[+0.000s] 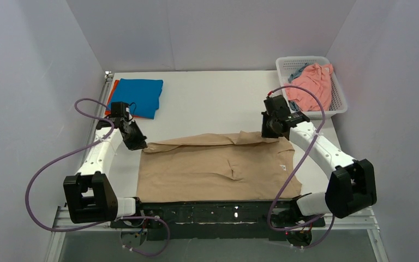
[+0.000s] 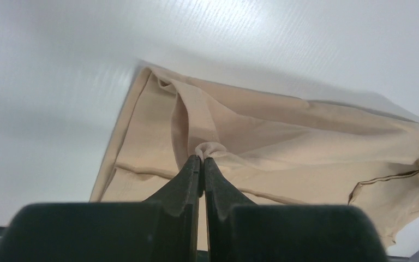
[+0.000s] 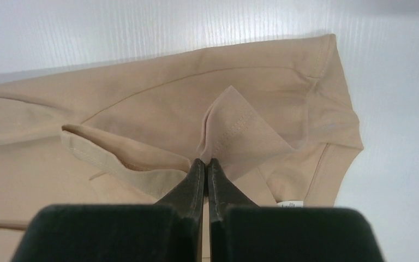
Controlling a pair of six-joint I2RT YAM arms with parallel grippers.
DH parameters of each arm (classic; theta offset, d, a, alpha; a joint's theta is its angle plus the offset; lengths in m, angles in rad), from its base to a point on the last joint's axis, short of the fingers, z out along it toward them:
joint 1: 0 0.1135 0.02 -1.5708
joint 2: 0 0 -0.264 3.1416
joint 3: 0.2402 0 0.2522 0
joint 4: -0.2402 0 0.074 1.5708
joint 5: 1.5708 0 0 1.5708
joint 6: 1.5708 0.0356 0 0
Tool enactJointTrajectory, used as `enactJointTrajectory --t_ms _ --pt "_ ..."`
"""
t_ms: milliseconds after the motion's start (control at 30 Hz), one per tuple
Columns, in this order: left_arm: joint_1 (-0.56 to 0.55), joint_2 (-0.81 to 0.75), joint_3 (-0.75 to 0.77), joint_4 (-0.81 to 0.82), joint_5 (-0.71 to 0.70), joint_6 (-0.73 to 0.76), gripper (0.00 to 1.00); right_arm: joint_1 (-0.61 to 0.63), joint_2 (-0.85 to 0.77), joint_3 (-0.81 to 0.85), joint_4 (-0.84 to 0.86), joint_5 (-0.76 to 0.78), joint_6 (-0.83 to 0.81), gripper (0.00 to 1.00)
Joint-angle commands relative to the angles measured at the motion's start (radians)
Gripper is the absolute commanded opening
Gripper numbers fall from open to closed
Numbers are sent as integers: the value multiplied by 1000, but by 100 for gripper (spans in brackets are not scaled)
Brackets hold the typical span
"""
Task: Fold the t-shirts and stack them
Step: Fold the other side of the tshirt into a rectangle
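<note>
At the upper left of the top view a folded blue t-shirt (image 1: 141,95) lies on an orange-red t-shirt (image 1: 111,98), of which only an edge shows, so the stack is begun. Just below it the left fingers (image 2: 201,166) are pressed together on a small pinch of cloth at the far left edge of the beige-tan t-shirt (image 1: 218,169). That shirt lies spread over the middle of the white worktop (image 1: 213,103), its far edge turned over in a narrow band. At the band's right end the right fingers (image 3: 204,166) are clamped on a fold of the same shirt, near a sleeve seam. At the upper right a white basket (image 1: 304,59) holds a crumpled salmon pink t-shirt (image 1: 311,87) and a grey-blue t-shirt (image 1: 297,71).

The step in hand looks like the first fold of the beige-tan shirt. Next, both arms would need to lift and carry the pinched edge together, level and at one pace, toward the bottom of the frame, then let go.

A small white tag (image 3: 292,203) at the bottom of the right wrist view bears dark print, too small to read.
</note>
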Motion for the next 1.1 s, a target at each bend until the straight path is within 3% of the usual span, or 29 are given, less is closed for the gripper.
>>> enactJointTrajectory --t_ms 0,333,500,667,1067 --pt "-2 -81 -60 -146 -72 2 0 2 -113 -55 2 -33 23 1" --pt "0 -220 -202 -86 -126 38 0 2 -229 -125 -56 -115 55 1" --pt "-2 -269 -292 -20 -68 46 0 2 -285 -174 -83 -150 64 1" --pt "-2 -327 -375 36 -26 64 0 2 -321 -201 -135 -113 65 1" --pt "0 -407 -471 76 -76 51 0 2 -388 -220 -239 -87 69 1"
